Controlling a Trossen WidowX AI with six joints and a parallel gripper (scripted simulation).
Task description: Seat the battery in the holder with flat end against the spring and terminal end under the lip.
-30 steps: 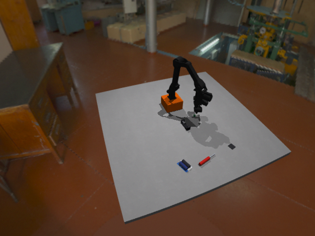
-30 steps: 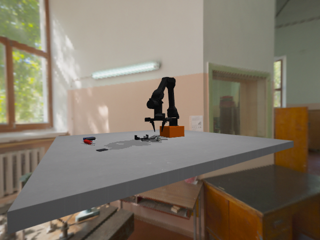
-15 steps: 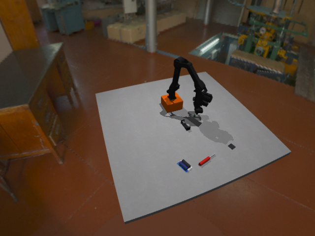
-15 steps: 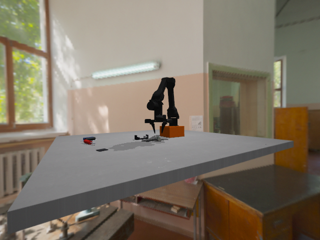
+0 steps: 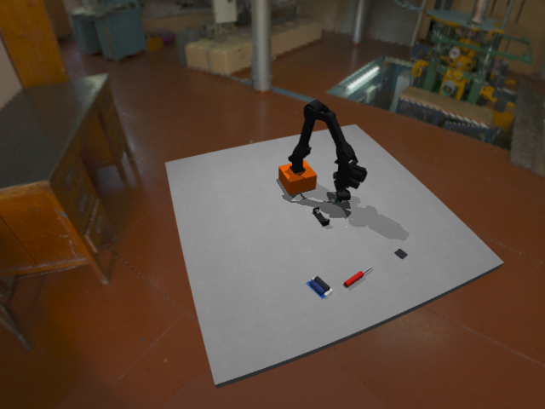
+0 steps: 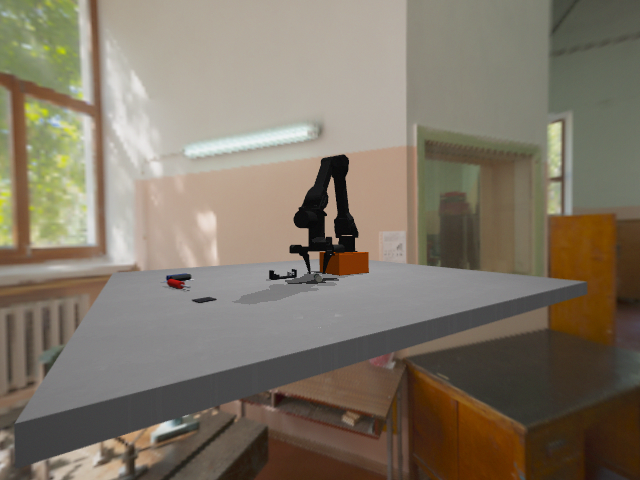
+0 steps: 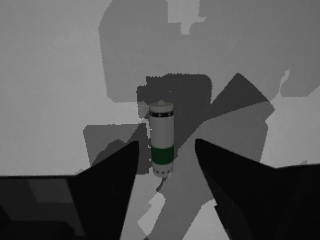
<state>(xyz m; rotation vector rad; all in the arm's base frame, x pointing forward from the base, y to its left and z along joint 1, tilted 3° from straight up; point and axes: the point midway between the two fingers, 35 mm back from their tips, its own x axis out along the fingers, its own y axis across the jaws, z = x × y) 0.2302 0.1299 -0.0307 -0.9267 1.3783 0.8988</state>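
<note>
The battery (image 7: 161,132) (image 6: 317,278) is white with a green band and lies on the grey table top. In the wrist view its terminal end points up the picture and its green-banded end is lower. My gripper (image 7: 167,145) (image 6: 317,272) is open, pointing down just above the battery, with one finger on each side and a gap to each. The black holder (image 5: 321,217) (image 6: 272,275) stands empty on the table a short way from the battery, with raised ends. It is not in the wrist view. In the top view the gripper hides most of the battery.
The orange base block (image 5: 296,181) (image 6: 351,262) of the arm is behind the holder in the top view. Farther off lie a red screwdriver (image 5: 353,279) (image 6: 175,283), a blue pack with dark cylinders (image 5: 318,285) and a flat black square (image 5: 400,253) (image 6: 204,299).
</note>
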